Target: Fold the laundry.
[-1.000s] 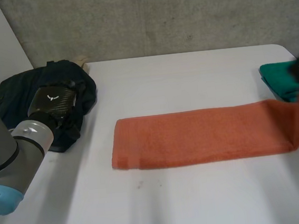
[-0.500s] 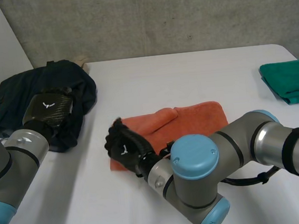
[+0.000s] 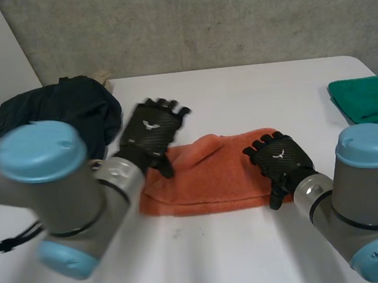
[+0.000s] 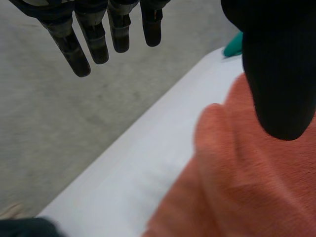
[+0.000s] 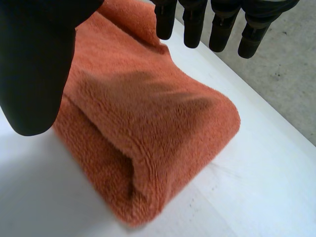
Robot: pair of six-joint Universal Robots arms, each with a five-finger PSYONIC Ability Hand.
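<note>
An orange towel (image 3: 209, 176) lies folded in half on the white table (image 3: 251, 95), with a raised wrinkle along its far edge. My left hand (image 3: 149, 133) is open above the towel's left end, fingers straight; in its wrist view the thumb (image 4: 279, 74) hangs over the orange towel (image 4: 247, 187). At the towel's right end, the rounded fold, my right hand (image 3: 279, 159) is open too. In the right wrist view its fingers (image 5: 217, 24) and thumb (image 5: 34, 64) spread above the folded towel (image 5: 143, 133) and hold nothing.
A folded green cloth (image 3: 366, 101) lies at the table's far right edge. A heap of dark clothing (image 3: 65, 106) sits at the far left, just behind my left arm. Bare table runs in front of and behind the towel.
The towel lay long and flat; my right hand carried its right end over to the left, folding it in half, let go and moved to the fold. My left hand came from the dark heap to the towel.
</note>
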